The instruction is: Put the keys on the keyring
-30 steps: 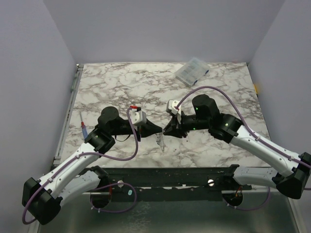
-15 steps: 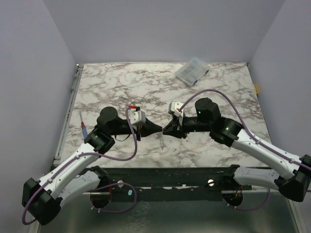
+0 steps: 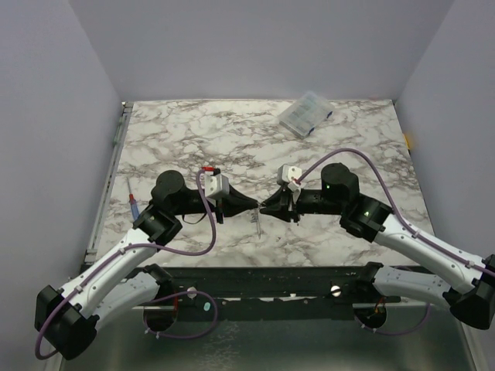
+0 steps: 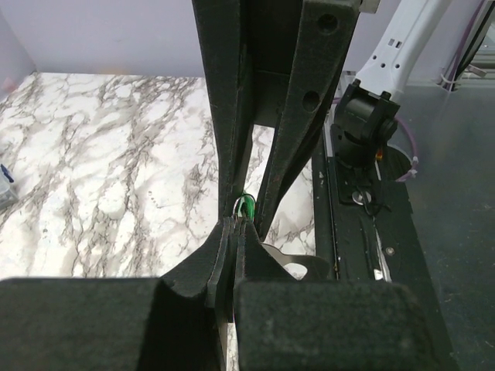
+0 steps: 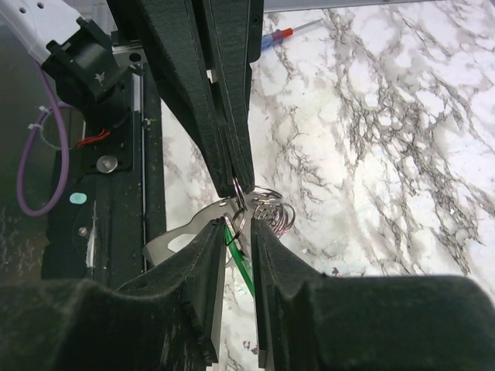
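The keyring (image 5: 155, 249) is pinched above the worktop (image 5: 371, 116) by the pressed-together left jaws (steadying it), while the green key (image 5: 238, 255) is loose between the right jaws for threading.

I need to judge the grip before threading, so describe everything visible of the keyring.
The keyring looks like thin, pale silvery metal: a flat curved band with an opening, joined to small wire coils. It seems held up off the marble table. The left gripper has its jaws shut on a coil from the side. The green key, loose between the right gripper jaws, meets the coils. The band's lower end is hidden behind that gripper.
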Controlling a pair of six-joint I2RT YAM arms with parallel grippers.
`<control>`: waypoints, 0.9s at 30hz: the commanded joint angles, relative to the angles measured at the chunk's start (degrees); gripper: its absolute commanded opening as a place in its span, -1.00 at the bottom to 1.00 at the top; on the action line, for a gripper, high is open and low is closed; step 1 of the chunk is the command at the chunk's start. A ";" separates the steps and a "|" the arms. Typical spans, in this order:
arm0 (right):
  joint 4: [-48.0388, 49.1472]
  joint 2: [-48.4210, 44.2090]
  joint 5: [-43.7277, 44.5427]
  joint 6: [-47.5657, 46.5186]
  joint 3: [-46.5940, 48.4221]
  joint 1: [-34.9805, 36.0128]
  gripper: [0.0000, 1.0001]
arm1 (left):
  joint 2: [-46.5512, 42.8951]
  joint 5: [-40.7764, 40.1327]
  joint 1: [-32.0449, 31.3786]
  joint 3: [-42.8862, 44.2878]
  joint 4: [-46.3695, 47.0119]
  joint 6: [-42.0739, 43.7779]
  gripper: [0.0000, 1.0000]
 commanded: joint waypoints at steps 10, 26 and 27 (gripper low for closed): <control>6.80 -0.35 -0.72 2.01 -2.67 0.36 -0.37 | -1.81 1.85 0.55 -0.67 3.05 -0.91 -1.00; 14.19 -4.86 0.60 7.13 -7.68 0.35 0.05 | -2.46 1.32 1.04 -0.86 3.23 -0.88 -1.00; 15.32 -4.87 0.84 7.86 -8.17 0.29 0.04 | -2.45 1.35 1.03 -0.81 3.22 -0.90 -1.00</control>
